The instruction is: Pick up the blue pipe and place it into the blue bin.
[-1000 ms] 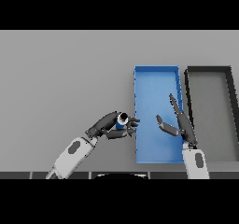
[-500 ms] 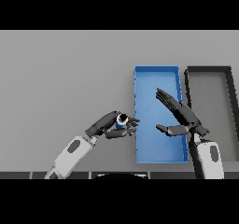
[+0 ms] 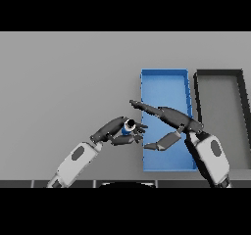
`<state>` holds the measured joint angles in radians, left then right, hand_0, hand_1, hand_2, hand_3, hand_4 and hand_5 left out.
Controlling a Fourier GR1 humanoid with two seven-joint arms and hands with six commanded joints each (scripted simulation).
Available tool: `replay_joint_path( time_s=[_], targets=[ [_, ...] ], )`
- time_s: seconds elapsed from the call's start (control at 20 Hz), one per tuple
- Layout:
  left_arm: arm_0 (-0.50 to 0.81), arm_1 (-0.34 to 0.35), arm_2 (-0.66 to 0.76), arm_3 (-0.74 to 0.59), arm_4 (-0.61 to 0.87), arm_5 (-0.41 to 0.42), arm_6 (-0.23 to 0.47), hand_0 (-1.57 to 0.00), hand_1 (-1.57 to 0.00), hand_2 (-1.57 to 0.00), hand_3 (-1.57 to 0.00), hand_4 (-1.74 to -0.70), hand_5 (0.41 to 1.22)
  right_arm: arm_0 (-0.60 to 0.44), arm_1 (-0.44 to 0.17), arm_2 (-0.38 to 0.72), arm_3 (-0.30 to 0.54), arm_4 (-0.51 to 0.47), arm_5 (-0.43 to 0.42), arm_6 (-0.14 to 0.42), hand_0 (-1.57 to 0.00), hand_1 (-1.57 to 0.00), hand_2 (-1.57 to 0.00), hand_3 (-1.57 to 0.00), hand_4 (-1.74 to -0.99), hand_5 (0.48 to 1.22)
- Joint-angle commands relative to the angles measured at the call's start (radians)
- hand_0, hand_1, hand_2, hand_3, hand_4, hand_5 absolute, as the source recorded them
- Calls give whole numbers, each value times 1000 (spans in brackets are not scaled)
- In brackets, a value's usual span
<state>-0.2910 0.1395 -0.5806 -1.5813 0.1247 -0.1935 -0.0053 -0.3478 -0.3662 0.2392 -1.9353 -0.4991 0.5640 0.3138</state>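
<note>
The blue pipe (image 3: 128, 127) is seen just below frame centre, held in the left hand (image 3: 117, 131), w/ fingers and thumb curled round it, just left of the blue bin's (image 3: 164, 74) left wall and not yet over the bin. One open end of the pipe is turned toward the camera. The right hand (image 3: 169, 119) is held over the bin's lower half, at centre-right of the frame; its fingers are stretched out straight toward the left, the thumb spread apart below, nothing gripped; fingertips are near the pipe but contact can't be told. A dark bin (image 3: 219, 74) is set just right of the blue one on the grey table (image 3: 63, 82).
</note>
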Motion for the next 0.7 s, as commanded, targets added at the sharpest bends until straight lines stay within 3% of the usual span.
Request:
replay_joint_path(
  time_s=[0.0, 0.1, 0.25, 0.5, 0.55, 0.6, 0.65],
  targets=[
    [-20, -9, 4, 14, -6, 1, 3, -1571, -1571, -1571, -1444, -1728, 1221, -32, 9, 10, 21, 6, 8, 9, 1, 1, 1, 1, -1307, 497],
    [-3, 1, 7, 12, -5, -10, -40, -1571, -1571, -1571, -1490, -1627, 1221, -75, 32, 36, 38, 20, 20, 15, 1, 1, 1, 1, -1270, 510],
    [-13, 3, 10, 24, 3, -35, -39, -1571, -1571, -1571, -1529, -1542, 1221, -114, 79, 82, 67, 60, 26, 45, 1, 1, 1, 1, -1243, 522],
    [-3, -2, 16, 21, -19, -40, -29, -1571, -1571, -1571, -1557, -1473, 1221, -200, 149, 119, 154, 65, 31, 92, 1, 1, -9, 1, -1210, 498],
    [-7, -5, 22, 22, -15, -40, -10, -1571, -1571, -1571, -1560, -1525, 1221, -220, 168, 123, 177, 67, 33, 98, -17, -34, -54, -26, -1236, 493],
    [-5, -2, 24, 14, -18, -43, -19, -1571, -1571, -1571, -1284, -1568, 1221, -234, 174, 127, 195, 73, 43, 98, -107, -140, -160, -116, -1291, 483],
    [-16, 3, 20, 17, -52, -26, 21, -1571, -1571, -1571, -1190, -1603, 1221, -243, 174, 126, 195, 69, 54, 94, -264, -299, -308, -252, -1348, 477]
  ],
)
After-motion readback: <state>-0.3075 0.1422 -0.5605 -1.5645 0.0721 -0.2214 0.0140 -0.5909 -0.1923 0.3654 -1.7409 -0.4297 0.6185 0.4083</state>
